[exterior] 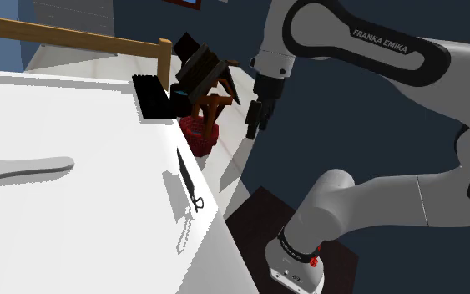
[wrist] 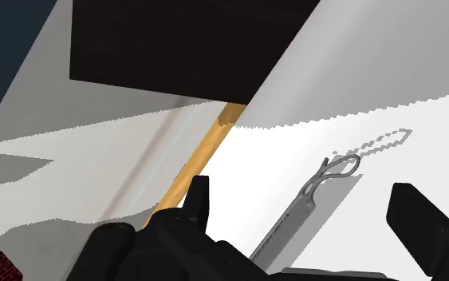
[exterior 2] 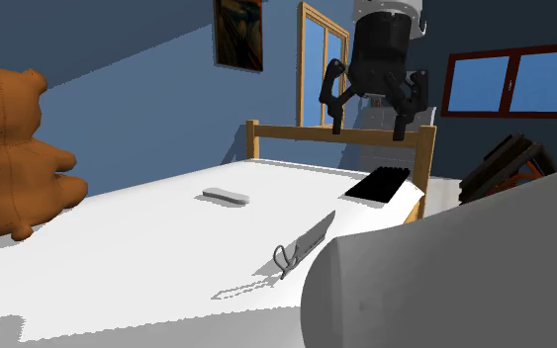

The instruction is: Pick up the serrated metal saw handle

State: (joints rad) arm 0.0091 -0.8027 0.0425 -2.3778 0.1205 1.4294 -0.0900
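wrist view looks past the all-black two-finger gripper, jaws spread wide and grasping nothing, down at the slim grey serrated metal saw with a wire loop handle, near the white bed top's edge.

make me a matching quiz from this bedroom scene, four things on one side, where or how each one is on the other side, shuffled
Things:
1. saw
2. teddy bear
3. black slab
4. claw

Places or states:
a. open, up in the air, holding nothing
b. on the white bed, right by its wooden frame
c. at the second exterior view's left edge
d. near the bed's edge at the shoulder view's right, apart from the frame

Pairs: 1-d, 2-c, 3-b, 4-a
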